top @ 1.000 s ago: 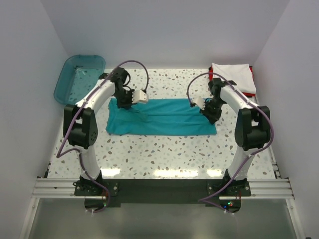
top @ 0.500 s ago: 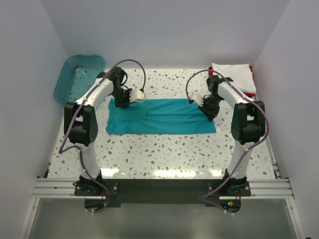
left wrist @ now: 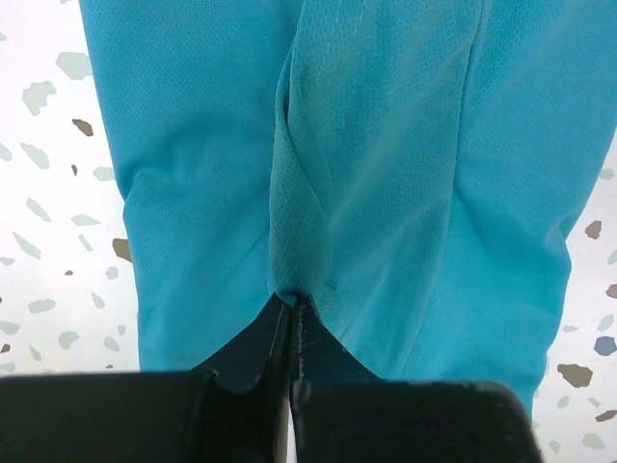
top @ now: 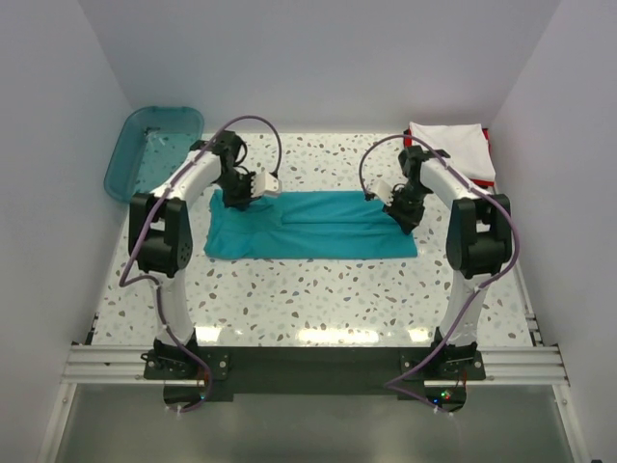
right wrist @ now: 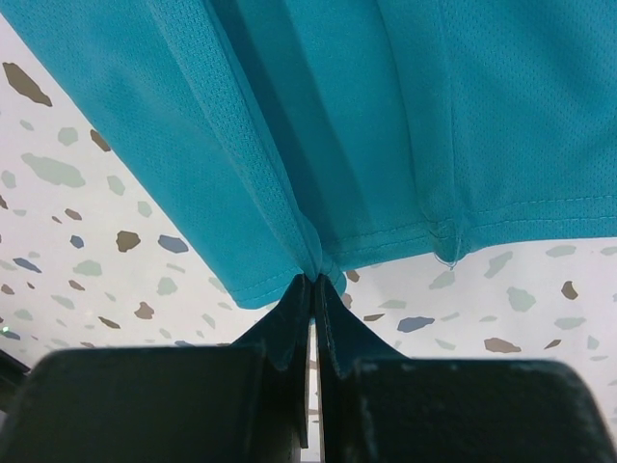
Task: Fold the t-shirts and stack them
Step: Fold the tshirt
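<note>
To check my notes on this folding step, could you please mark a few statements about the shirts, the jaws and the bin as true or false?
1. The teal shirt lies lengthwise on the table between the two arms. True.
2. The left jaws are open above the teal shirt. False: they are shut on a pinch of its cloth.
3. The right jaws are shut on the teal shirt's edge. True.
4. The white shirt lies in the bin. False: it lies folded at the far right corner of the table, and the bin stands at the far left.
5. The red shirt lies on top of the white shirt. False: only a strip of red shows at the white shirt's right edge.
</note>
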